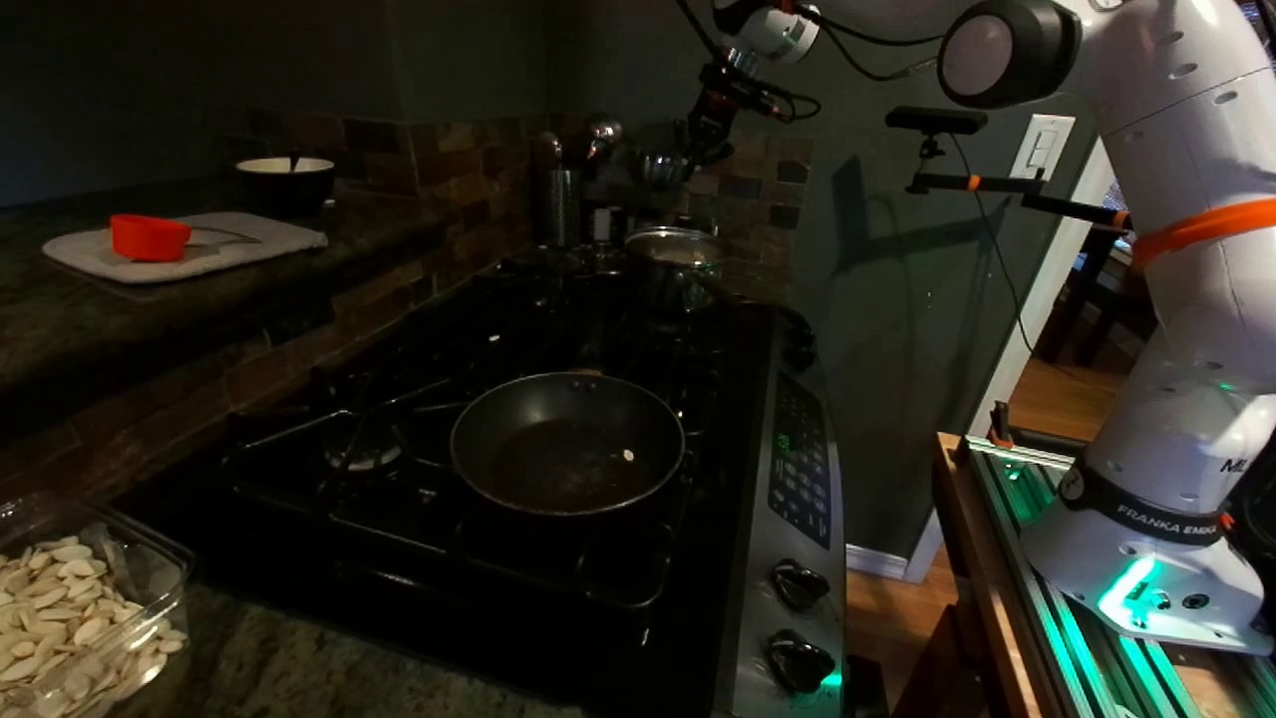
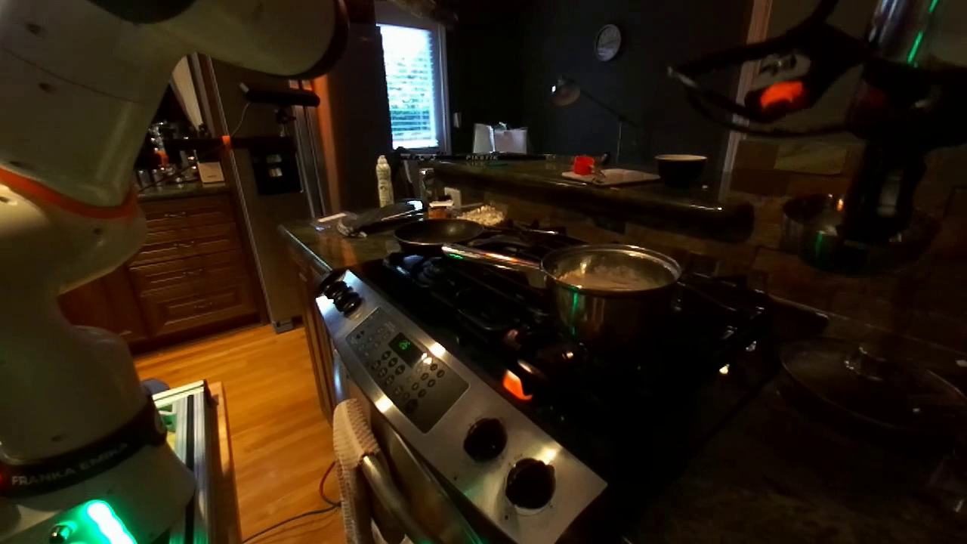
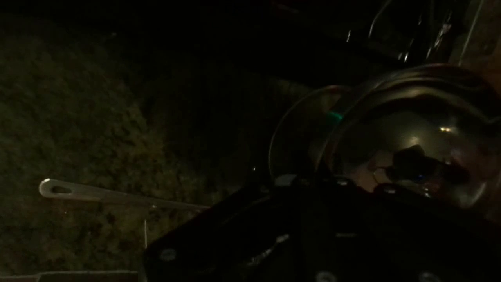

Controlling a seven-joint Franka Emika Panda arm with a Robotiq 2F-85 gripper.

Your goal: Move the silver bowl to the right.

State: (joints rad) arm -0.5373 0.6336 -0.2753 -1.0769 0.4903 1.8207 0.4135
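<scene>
The silver bowl (image 1: 660, 169) hangs in the air beyond the stove, beside the tiled wall, in an exterior view. It also shows, dim and partly hidden by the fingers, in an exterior view (image 2: 812, 219). In the wrist view the bowl (image 3: 411, 121) fills the right side, its shiny inside facing the camera. My gripper (image 3: 318, 179) has its fingertips together on the bowl's near rim. The gripper also shows above the bowl in both exterior views (image 1: 693, 158) (image 2: 882, 227). The fingers are very dark, so the exact contact is hard to see.
A silver pot (image 1: 673, 279) (image 2: 604, 302) stands on the stove's far burner. A dark frying pan (image 1: 568, 449) sits nearer. A glass lid (image 2: 861, 378) lies on the dark counter below the bowl. A metal utensil handle (image 3: 117, 196) lies on the counter. Upright utensils (image 1: 563, 199) stand behind.
</scene>
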